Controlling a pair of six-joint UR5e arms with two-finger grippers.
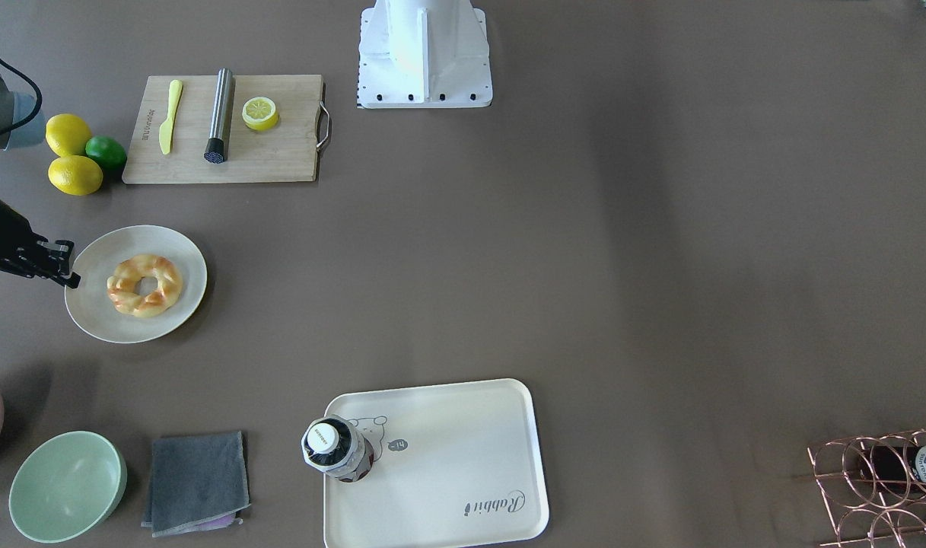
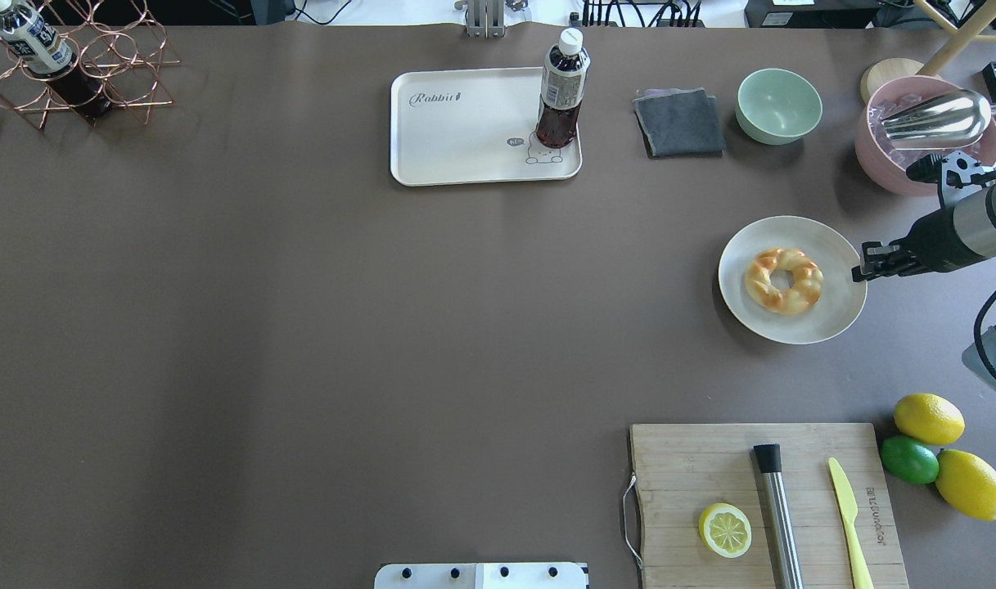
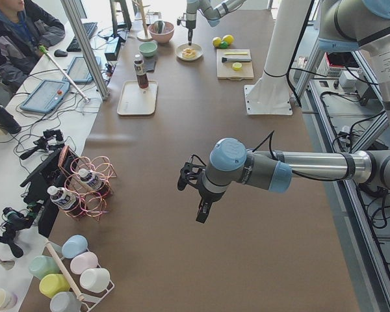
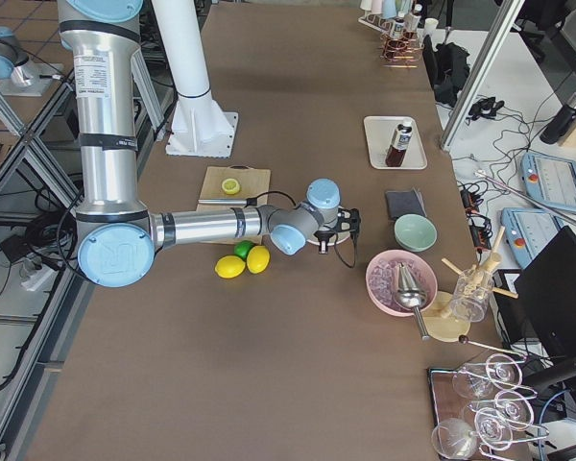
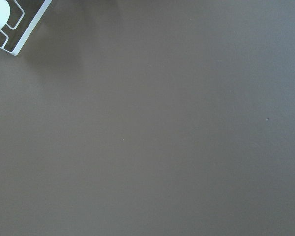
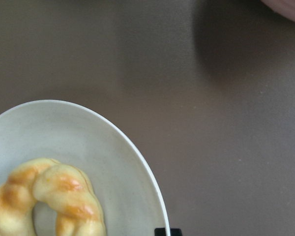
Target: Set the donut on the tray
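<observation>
My right gripper (image 2: 863, 263), fingers nearly closed, at the rim of the plate (image 2: 792, 334); donut (image 2: 807, 286) just ahead of them on it, a ring without long axis; tray (image 2: 465, 123) well beyond, bottle (image 2: 559, 98) aboard; my left gripper (image 3: 201, 218) far off, state untellable.
</observation>
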